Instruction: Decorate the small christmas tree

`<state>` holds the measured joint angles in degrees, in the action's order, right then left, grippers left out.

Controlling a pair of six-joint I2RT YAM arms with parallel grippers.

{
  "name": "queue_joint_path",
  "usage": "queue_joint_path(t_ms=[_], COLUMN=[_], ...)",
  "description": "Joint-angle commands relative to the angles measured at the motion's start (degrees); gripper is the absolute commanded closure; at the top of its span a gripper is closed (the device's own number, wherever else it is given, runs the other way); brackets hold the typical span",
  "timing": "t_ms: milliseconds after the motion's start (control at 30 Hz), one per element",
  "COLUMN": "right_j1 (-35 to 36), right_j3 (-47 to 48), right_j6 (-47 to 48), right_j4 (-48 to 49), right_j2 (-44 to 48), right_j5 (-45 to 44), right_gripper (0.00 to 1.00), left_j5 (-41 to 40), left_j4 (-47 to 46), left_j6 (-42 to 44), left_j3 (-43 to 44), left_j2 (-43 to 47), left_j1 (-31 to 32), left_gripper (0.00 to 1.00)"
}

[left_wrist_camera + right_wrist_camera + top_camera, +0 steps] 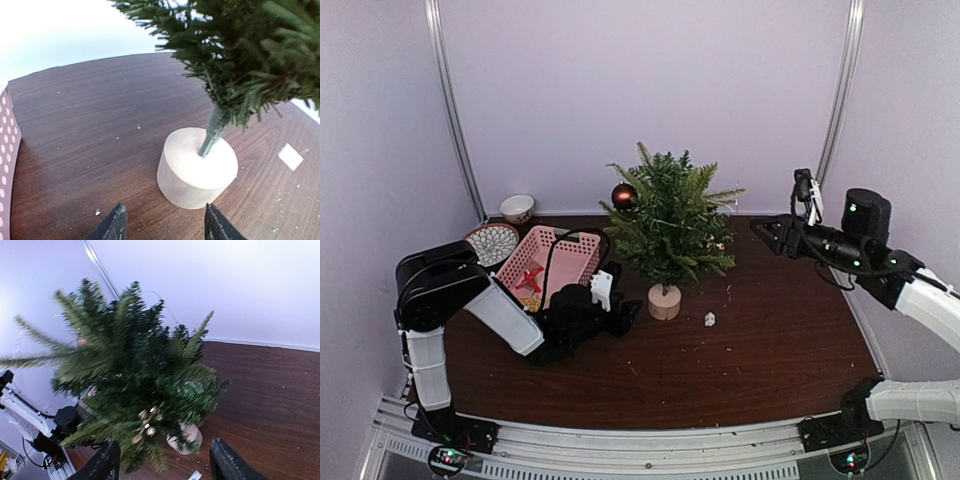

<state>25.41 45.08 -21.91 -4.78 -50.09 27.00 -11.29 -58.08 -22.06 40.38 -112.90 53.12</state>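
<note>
Plainly bushy small christmas tree (pixel 670 225), upright

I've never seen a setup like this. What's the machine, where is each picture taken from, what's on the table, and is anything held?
Two robot arms, the left arm and right arm, are bolted to a table. The wide picture looks down from above; the other two come from cameras on each wrist. On the table stand a small tree with a dark red ball, a pink basket, a patterned dish and a bowl. Both arms' jaws are open and hold nothing.
</note>
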Motion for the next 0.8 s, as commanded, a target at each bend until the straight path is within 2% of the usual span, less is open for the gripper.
queue_joint_path(t_ms=[0, 133, 333, 500, 600, 767], right_j1=[-2.78, -3.96, -5.32, -6.15, -6.16, -6.15], right_j3=[5.79, 10.69, 15.32, 15.86, 15.74, 14.58], right_j6=[-0.34, 0.21, 1.23, -2.14, -3.34, -4.88], right_j4=[6.77, 8.6, 9.8, 14.43, 15.89, 17.82], right_j2=[-10.0, -17.58, -25.02, -29.44, -31.54, -32.77], right_j5=[2.9, 6.77, 11.24, 16.36, 18.71, 22.13], right_gripper=[0.38, 0.39, 0.37, 0.39, 0.43, 0.56], left_j5=[1.47, 0.34, -0.75, -1.95, -1.96, -2.73], left_j4=[-6.49, -10.66, -9.73, -10.39, -9.44, -7.71], left_j6=[0.29, 0.27, 1.49, 1.33, 1.41, 1.49], left_j3=[-1.63, -4.14, -4.5, -5.8, -6.09, -6.02], left_j2=[1.67, 2.23, 3.74, 6.61, 8.88, 12.22], left_j1=[0.65, 1.79, 3.72, 4.07, 4.15, 4.16], left_gripper=[0.47, 0.47, 0.47, 0.47, 0.47, 0.5])
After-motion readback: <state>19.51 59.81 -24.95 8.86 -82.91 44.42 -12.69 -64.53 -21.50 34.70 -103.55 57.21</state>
